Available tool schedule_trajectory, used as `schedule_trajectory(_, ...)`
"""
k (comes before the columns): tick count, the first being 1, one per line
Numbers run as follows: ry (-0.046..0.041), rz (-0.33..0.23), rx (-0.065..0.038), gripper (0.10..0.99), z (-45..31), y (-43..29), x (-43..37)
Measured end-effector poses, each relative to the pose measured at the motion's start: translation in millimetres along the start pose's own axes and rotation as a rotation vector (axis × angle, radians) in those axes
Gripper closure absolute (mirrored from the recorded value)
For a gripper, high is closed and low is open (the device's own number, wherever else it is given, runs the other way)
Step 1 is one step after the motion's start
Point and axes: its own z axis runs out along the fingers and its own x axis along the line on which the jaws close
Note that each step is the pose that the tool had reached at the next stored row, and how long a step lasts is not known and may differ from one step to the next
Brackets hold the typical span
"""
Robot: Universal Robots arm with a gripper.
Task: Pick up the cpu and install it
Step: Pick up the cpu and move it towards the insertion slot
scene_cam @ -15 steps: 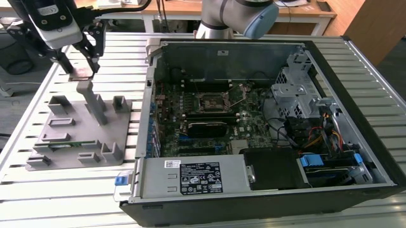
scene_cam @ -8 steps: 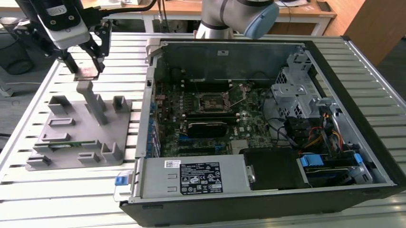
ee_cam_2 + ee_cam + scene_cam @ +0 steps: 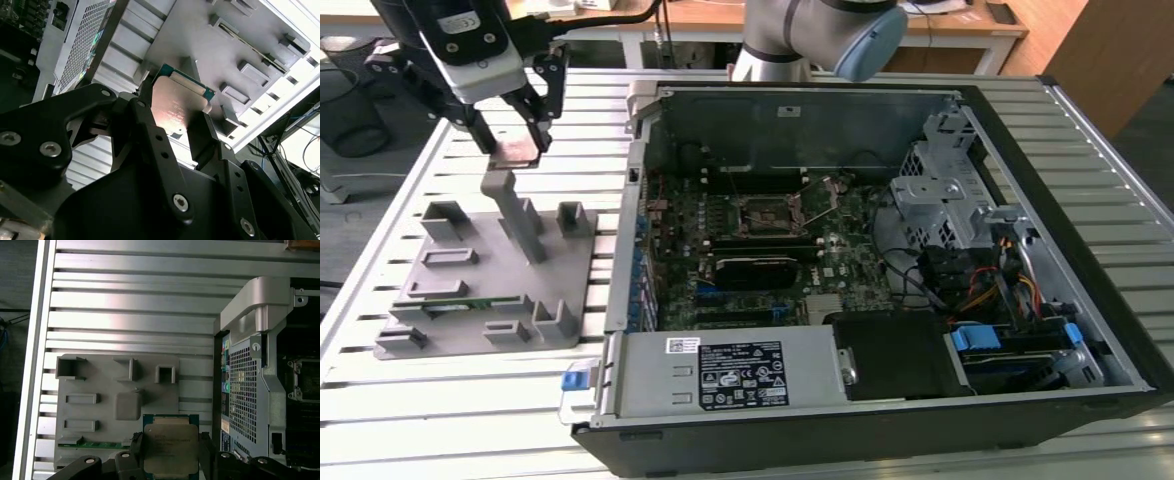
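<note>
Your claw point(image 3: 518, 148) pinches the cpu point(image 3: 169, 446) by its edges, held above the grey parts holder point(image 3: 467, 300) on the tabletop point(image 3: 587, 110), well apart from the motherboard socket point(image 3: 769, 215). The grip seems shallow, though that's hard to judge; a jolt could tilt or drop it.

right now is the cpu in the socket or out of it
Out. The claw is shut on the cpu above the grey holder tray, outside the computer case.

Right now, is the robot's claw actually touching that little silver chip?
Touching. In the second wrist view the gripper has its fingers pressed against opposite edges of the cpu, with no gap.
</note>
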Motion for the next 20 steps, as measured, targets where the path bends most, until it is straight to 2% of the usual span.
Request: schedule_trajectory(20, -0.0001, 0.0, -0.006, 0.561, -0.4, -0.8, -27.6)
